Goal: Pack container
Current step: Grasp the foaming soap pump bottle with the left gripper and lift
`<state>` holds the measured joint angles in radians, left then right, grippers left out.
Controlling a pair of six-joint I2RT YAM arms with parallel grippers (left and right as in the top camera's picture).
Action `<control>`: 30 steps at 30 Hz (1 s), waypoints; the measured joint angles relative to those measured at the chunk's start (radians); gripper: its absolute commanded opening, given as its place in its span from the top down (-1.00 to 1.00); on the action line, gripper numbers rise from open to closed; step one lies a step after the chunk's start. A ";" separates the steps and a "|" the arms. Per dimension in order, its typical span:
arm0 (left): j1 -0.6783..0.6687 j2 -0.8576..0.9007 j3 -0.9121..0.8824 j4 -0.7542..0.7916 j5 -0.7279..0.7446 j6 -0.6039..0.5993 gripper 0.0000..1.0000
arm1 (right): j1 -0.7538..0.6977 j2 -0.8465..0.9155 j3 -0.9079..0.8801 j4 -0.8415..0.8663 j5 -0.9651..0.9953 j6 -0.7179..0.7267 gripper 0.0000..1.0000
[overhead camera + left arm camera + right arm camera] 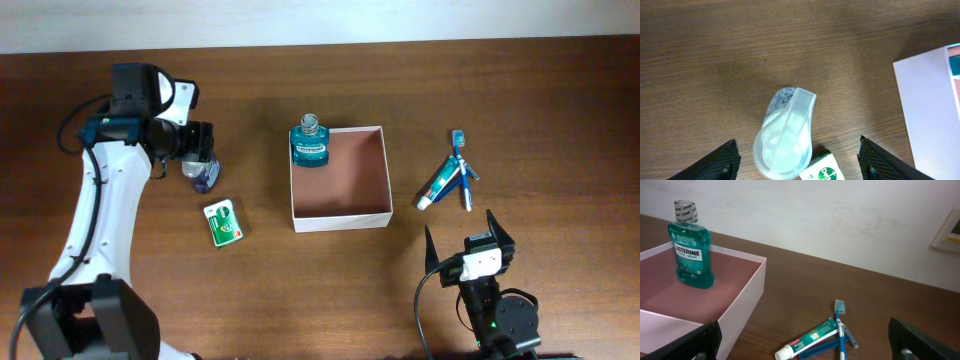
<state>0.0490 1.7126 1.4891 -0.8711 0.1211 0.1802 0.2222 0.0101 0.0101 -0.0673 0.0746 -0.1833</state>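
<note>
The container [345, 190] sits open-topped at the middle of the wooden table [300, 300], between the two arms so that either can reach it. It holds just one thing, the teal mouthwash bottle [309, 146], upright in its far left corner, which leaves most of the pinkish floor free for more. Well to its left stands a small purple-blue bottle with a clear cap. The left gripper [797, 150] hovers right above it with jaws spread wide to either side, apparently lined up to come down and take it next. A green packet [224, 222] lies just beside that item. To the container's right, a toothpaste tube [438, 187] and a blue toothbrush [463, 172] lie crossed and touching. The right gripper [466, 238] hangs near them, likewise wide open and empty
</note>
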 measured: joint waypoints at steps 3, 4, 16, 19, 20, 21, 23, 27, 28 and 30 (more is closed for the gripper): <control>0.000 0.027 0.000 0.003 0.000 0.002 -0.43 | 0.000 0.000 0.000 0.000 0.000 0.000 -0.97; 0.000 0.033 0.000 0.005 0.000 0.003 -0.40 | 0.000 0.000 0.000 0.000 0.000 0.000 -0.97; 0.000 0.084 0.000 0.034 0.000 0.005 -0.07 | 0.000 0.000 0.000 0.000 0.000 0.000 -0.97; 0.000 0.101 0.000 0.047 0.000 0.008 0.08 | 0.000 0.000 0.000 0.000 0.000 0.000 -0.97; 0.000 0.102 0.000 0.048 -0.001 0.010 0.12 | 0.000 0.000 0.000 0.000 0.000 0.000 -0.97; 0.000 0.102 0.000 0.051 -0.001 0.011 0.14 | 0.000 0.000 0.000 0.000 0.000 0.000 -0.97; 0.000 0.102 0.000 0.053 -0.001 0.011 0.16 | 0.000 0.000 0.000 0.000 0.000 0.000 -0.97; 0.000 0.102 0.000 0.068 0.000 0.011 0.24 | 0.000 0.000 0.000 0.000 0.000 0.000 -0.97; 0.000 0.102 0.000 0.068 0.000 0.011 0.24 | 0.000 0.000 0.000 0.000 0.000 0.000 -0.97; 0.000 0.102 0.004 0.067 0.000 0.011 0.32 | 0.000 0.000 0.000 0.000 0.000 0.000 -0.98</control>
<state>0.0490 1.8145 1.4933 -0.8040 0.1207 0.1909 0.2222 0.0101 0.0101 -0.0673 0.0746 -0.1837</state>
